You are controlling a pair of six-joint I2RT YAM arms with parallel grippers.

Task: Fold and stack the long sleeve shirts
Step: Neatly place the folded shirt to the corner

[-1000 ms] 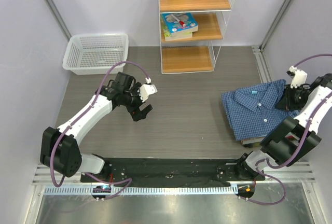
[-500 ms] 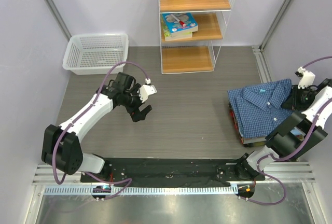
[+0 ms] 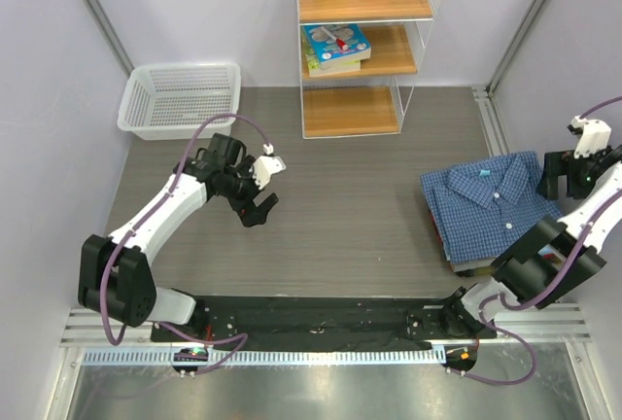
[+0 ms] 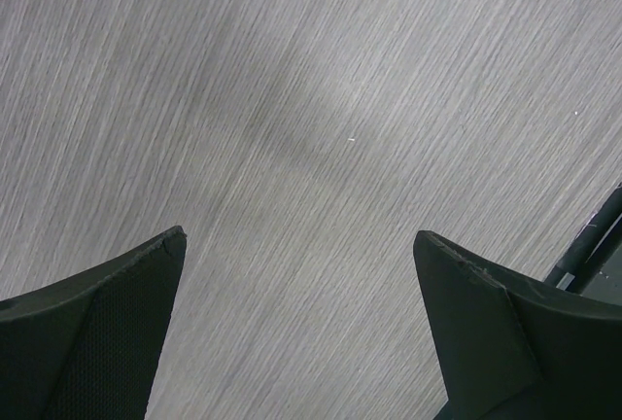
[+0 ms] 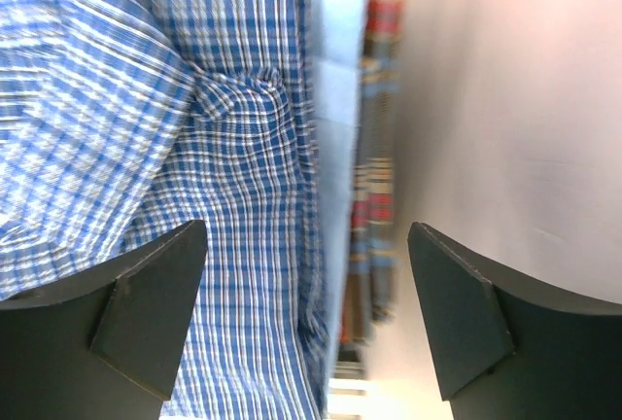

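A folded dark blue checked shirt [image 3: 489, 204] lies collar up on top of a stack at the table's right side. The right wrist view shows the checked shirt [image 5: 194, 128] with a plain light blue layer [image 5: 332, 89] under its edge. My right gripper [image 3: 558, 179] hovers just off the shirt's right edge. In its wrist view the right gripper [image 5: 306, 230] is open, with nothing between the fingers. My left gripper [image 3: 257, 208] hangs open over bare table at centre left. Seen from its wrist, the left gripper [image 4: 299, 235] has only wood grain below it.
A red plaid cloth [image 5: 374, 157] lies at the bottom of the stack, close to the right wall [image 5: 505, 99]. A white mesh basket [image 3: 181, 97] stands at the back left. A wire and wood shelf [image 3: 362, 51] with books stands at the back centre.
My right gripper opened, let go of the checked shirt and drew back to the right. The shirt settled flat on the stack. My left gripper shifted slightly left.
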